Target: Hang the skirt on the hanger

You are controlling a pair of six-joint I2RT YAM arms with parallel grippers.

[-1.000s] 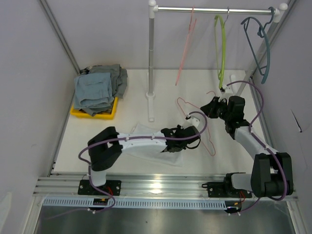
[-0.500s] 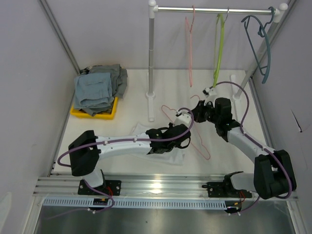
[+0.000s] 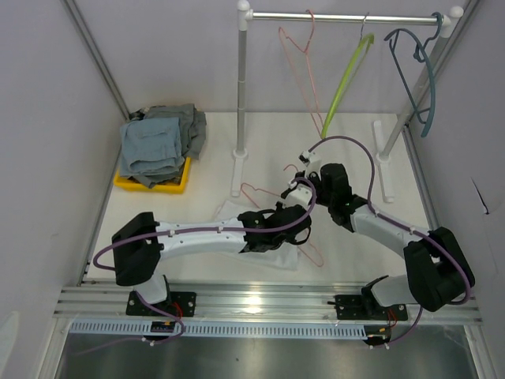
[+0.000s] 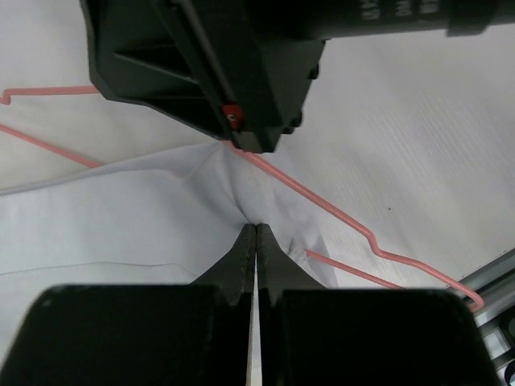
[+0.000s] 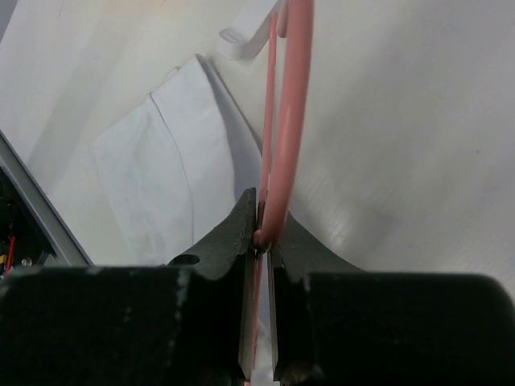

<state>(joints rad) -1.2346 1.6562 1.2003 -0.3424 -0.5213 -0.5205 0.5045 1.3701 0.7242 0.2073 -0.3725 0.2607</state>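
Observation:
A white skirt (image 3: pixel 230 212) lies flat on the table in front of the arms. My left gripper (image 3: pixel 270 234) is shut, and its tips pinch a fold of the skirt (image 4: pixel 161 217). A thin pink wire hanger (image 3: pixel 314 257) lies across the skirt's right edge. My right gripper (image 3: pixel 300 188) is shut on the hanger's wire (image 5: pixel 283 121) and sits just behind the left gripper. In the left wrist view the right gripper's black body (image 4: pixel 225 64) fills the top, with the hanger (image 4: pixel 322 201) running out beneath it. The skirt (image 5: pixel 173 161) shows left of the right fingers.
A yellow tray (image 3: pixel 180 183) heaped with grey-blue clothes (image 3: pixel 158 142) stands at the back left. A clothes rack (image 3: pixel 241 87) rises behind the arms. From its rail hang a pink hanger (image 3: pixel 304 55), a green one (image 3: pixel 343 79) and a teal one (image 3: pixel 422 71).
My right gripper has carried the pink hanger leftwards and nearer, up to the left gripper and the skirt. The hangers on the rail have swung. The left gripper keeps its pinch.

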